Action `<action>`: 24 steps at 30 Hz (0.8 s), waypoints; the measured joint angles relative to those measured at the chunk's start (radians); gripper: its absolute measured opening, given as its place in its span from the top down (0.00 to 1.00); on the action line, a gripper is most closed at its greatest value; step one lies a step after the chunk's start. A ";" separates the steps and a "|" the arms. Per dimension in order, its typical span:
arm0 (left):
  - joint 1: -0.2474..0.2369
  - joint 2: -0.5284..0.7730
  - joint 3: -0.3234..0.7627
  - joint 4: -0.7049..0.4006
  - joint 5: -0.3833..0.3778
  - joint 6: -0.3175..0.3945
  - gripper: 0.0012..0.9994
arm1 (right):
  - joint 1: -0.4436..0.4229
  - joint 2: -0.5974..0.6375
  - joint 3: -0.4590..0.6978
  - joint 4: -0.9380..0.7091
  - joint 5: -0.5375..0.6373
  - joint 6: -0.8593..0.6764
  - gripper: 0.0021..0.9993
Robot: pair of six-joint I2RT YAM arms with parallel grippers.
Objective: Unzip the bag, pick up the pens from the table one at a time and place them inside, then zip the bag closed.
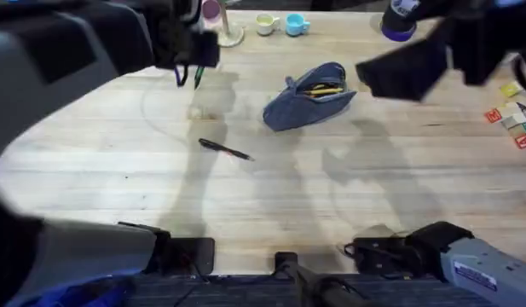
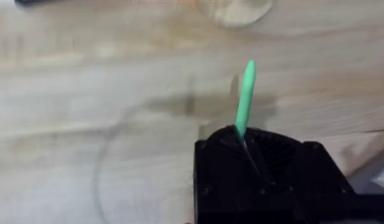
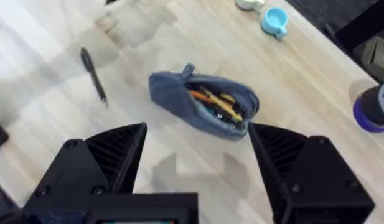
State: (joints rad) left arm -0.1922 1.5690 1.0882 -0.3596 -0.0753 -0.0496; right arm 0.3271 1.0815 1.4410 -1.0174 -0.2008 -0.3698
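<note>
The grey-blue bag (image 1: 309, 95) lies on the table (image 1: 271, 205) at the middle back, its zip open, with orange and yellow items showing inside (image 3: 207, 102). A black pen (image 1: 225, 150) lies on the wood to the bag's front left; it also shows as a dark pen (image 3: 94, 76) in the right wrist view. My left gripper (image 1: 190, 75) hangs raised at the back left, shut on the green pen (image 2: 245, 98), which sticks out past its fingers. High at the back right, above and right of the bag, my right gripper (image 3: 198, 158) stands open and holds nothing.
A purple-rimmed tape roll (image 1: 399, 24) sits at the back right. A cream cup (image 1: 266, 24) and a blue cup (image 1: 297, 25) stand at the back edge. Coloured letter blocks (image 1: 514, 119) lie at the far right. A faint round stain (image 2: 238, 9) marks the wood.
</note>
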 joint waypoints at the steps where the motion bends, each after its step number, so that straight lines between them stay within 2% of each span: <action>1: -0.021 -0.025 0.009 0.003 0.000 0.010 0.96 | 0.000 -0.016 0.000 -0.018 0.000 0.000 0.00; 5: -0.123 -0.114 0.026 0.011 0.000 0.043 0.96 | 0.000 -0.074 0.000 -0.071 0.002 0.008 0.00; 10: -0.240 -0.151 0.026 0.037 0.000 0.060 0.96 | 0.000 -0.155 0.000 -0.151 0.045 0.031 0.00; 11: -0.298 -0.150 0.026 0.069 0.004 0.065 0.96 | 0.000 -0.206 0.000 -0.167 0.066 0.045 0.00; 12: -0.319 -0.150 0.026 0.088 0.006 0.065 0.96 | 0.000 -0.224 0.000 -0.169 0.072 0.050 0.00; 16: -0.388 -0.150 0.026 0.174 0.028 0.069 0.96 | 0.000 -0.286 -0.015 -0.170 0.097 0.075 0.00; 19: -0.434 -0.150 0.026 0.224 0.035 0.069 0.96 | 0.000 -0.332 -0.076 -0.170 0.108 0.085 0.00; 24: -0.475 -0.145 0.026 0.280 0.061 0.069 0.96 | 0.000 -0.366 -0.181 -0.168 0.111 0.094 0.00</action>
State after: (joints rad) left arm -0.6675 1.4240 1.1137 -0.0792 -0.0143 0.0189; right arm 0.3271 0.7158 1.2605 -1.1854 -0.0895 -0.2760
